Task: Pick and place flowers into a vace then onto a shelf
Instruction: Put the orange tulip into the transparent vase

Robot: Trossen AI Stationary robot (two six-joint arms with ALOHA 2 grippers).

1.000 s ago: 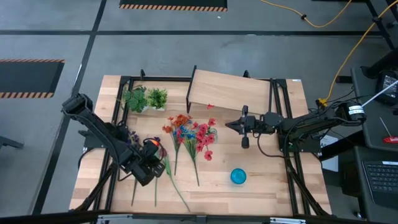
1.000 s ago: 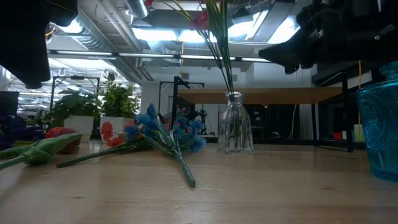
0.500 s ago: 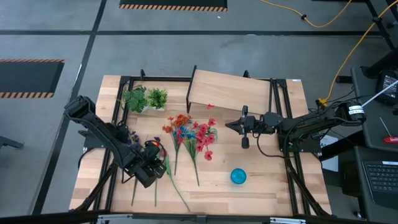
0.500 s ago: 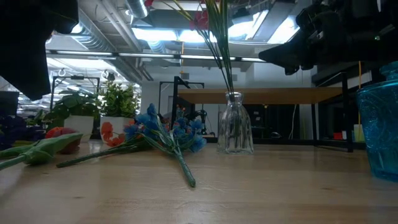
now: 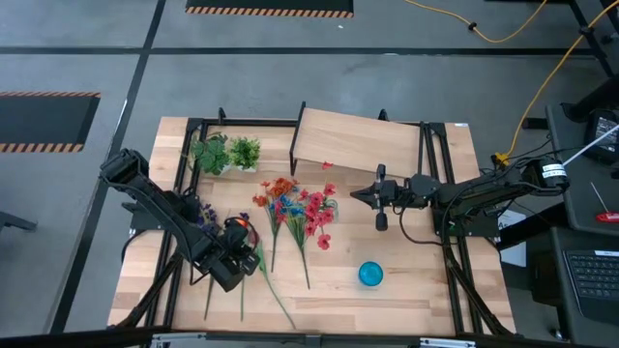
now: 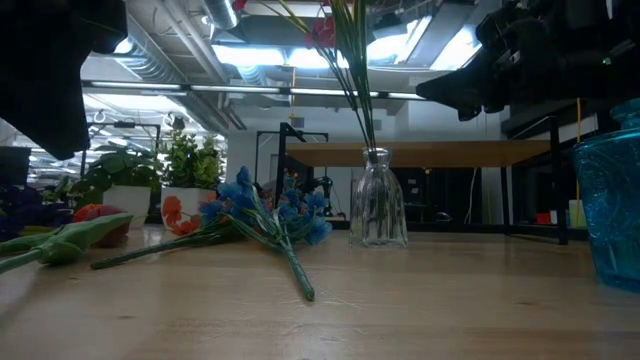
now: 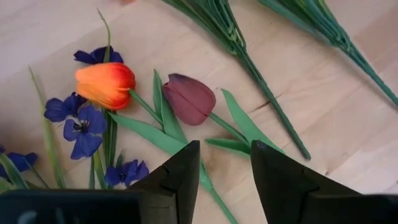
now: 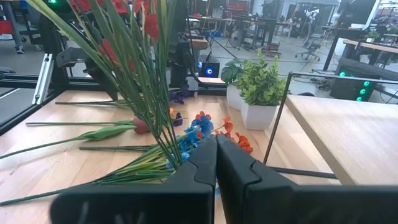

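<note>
Two tulips, orange (image 7: 106, 84) and maroon (image 7: 189, 98), lie smooth-petalled on pale wood below the left gripper (image 7: 225, 171), jaws spread. Right gripper (image 8: 216, 163) (jaws pressed together) hangs beside the glass vase (image 6: 377, 211). No writing is legible.

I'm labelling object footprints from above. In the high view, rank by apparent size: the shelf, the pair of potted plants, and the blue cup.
Largest to smallest as they look in the high view:
1. The shelf, clearly the biggest.
2. The pair of potted plants, taken together.
3. The blue cup, the smallest.
The shelf is raised nearer the camera, but the gap is too wide for that to matter.
</note>
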